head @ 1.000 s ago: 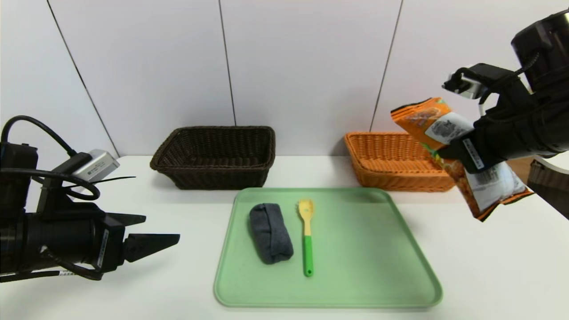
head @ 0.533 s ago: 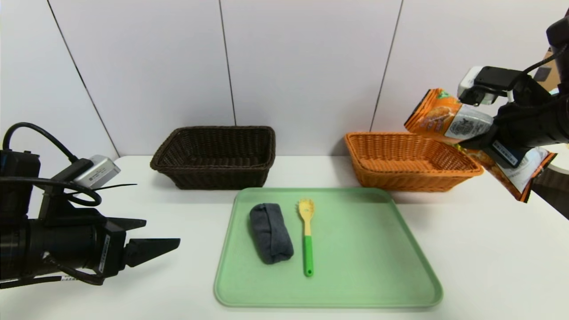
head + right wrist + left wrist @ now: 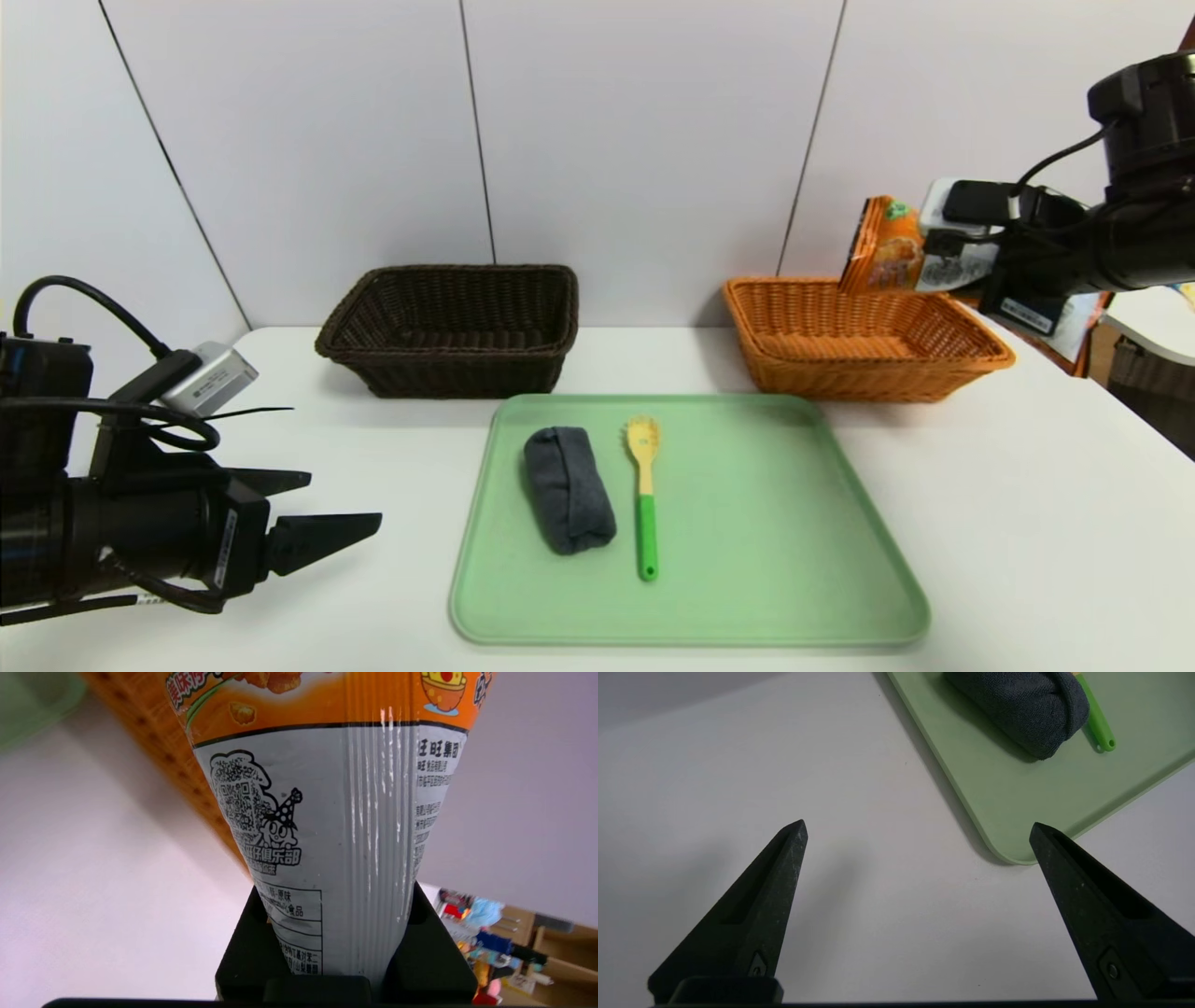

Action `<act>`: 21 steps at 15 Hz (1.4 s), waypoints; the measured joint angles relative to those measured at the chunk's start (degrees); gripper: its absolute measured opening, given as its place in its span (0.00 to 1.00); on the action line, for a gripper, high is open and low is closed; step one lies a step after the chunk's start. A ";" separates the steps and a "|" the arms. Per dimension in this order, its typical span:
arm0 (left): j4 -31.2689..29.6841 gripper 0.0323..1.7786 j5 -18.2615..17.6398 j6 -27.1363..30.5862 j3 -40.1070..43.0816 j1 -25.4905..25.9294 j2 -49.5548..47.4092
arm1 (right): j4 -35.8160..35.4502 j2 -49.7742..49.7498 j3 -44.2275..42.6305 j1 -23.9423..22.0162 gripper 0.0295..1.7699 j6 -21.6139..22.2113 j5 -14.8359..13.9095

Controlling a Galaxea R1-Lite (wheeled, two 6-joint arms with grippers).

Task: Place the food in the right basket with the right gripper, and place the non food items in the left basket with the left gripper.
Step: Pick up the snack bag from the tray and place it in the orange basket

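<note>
The snack bag (image 3: 882, 245) is clamped in the right gripper (image 3: 966, 266), whose jaws are closed on its silver printed panel (image 3: 336, 849). The bag is held above the far right corner of the orange-tan basket (image 3: 864, 373), its orange end projecting from the gripper toward the robot's left, over the basket's rim. It is not resting in the basket.

The left gripper (image 3: 313, 523) is held with its jaws spread wide over the bare desk (image 3: 1027, 523) near the front left edge, just beside the near left corner of the green tray (image 3: 775, 560). Nothing is held in it; both fingers (image 3: 770, 891) are seen apart with only the desk surface between them.

Item count: one snack bag, one dark grey rolled cloth (image 3: 568, 501), one yellow spoon-fork with green handle (image 3: 644, 495), two baskets, one tray. The cloth and the spoon-fork lie side by side on the left half of the tray, near each other but not touching. The dark brown basket (image 3: 453, 331) stands at the desk's far edge, beyond the tray's far left corner.

Compared with one second earlier, the bag has been carried from in front of the orange-tan basket to a place above its far right corner, and the right wrist has been rolled. The left gripper, cloth and spoon-fork are unchanged.
</note>
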 joint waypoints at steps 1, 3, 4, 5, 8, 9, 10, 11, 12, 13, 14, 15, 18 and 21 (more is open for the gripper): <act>-0.02 0.95 0.02 0.07 0.15 0.00 0.13 | -4.16 1.95 -0.07 -0.07 0.24 -1.11 0.05; -0.02 0.95 0.07 0.07 0.45 0.00 0.30 | -11.67 6.19 -0.50 -0.24 0.24 -2.73 0.06; 0.00 0.95 0.09 0.07 0.63 0.00 0.35 | -13.73 8.13 -1.24 -0.29 0.23 -3.00 0.09; -0.02 0.95 0.09 0.07 0.84 0.00 0.40 | -14.49 10.03 -2.32 -0.30 0.23 -3.19 0.09; -0.07 0.95 0.11 0.11 1.06 0.00 0.55 | -14.69 14.38 -4.29 -0.35 0.23 -3.69 0.11; -0.11 0.95 0.09 0.11 1.08 0.00 0.62 | -14.75 15.54 -4.71 -0.33 0.23 -3.89 0.17; -0.11 0.95 0.11 0.13 1.13 0.00 0.77 | -14.80 16.57 -4.90 -0.29 0.23 -4.35 0.17; -0.11 0.95 0.11 0.16 1.13 0.00 0.88 | -14.82 17.55 -5.13 -0.27 0.23 -4.96 0.20; -0.11 0.95 0.05 0.11 1.13 0.00 0.99 | -14.86 18.52 -5.57 -0.27 0.23 -5.60 0.20; -0.05 0.95 0.09 0.09 1.13 0.00 1.05 | -14.88 19.30 -5.99 -0.29 0.23 -6.01 0.24; -0.07 0.95 0.11 0.09 1.22 0.00 1.07 | -14.75 19.92 -6.21 -0.29 0.23 -6.51 0.28; -0.07 0.95 0.11 0.09 1.41 0.00 1.10 | -14.77 20.31 -6.39 -0.27 0.23 -7.01 0.28; -0.61 0.95 0.11 0.05 1.83 0.00 1.16 | -14.64 20.89 -7.56 -0.20 0.23 -7.30 0.30; -1.79 0.95 0.11 0.00 2.01 0.00 1.51 | -14.71 21.77 -8.51 -0.16 0.23 -7.86 0.28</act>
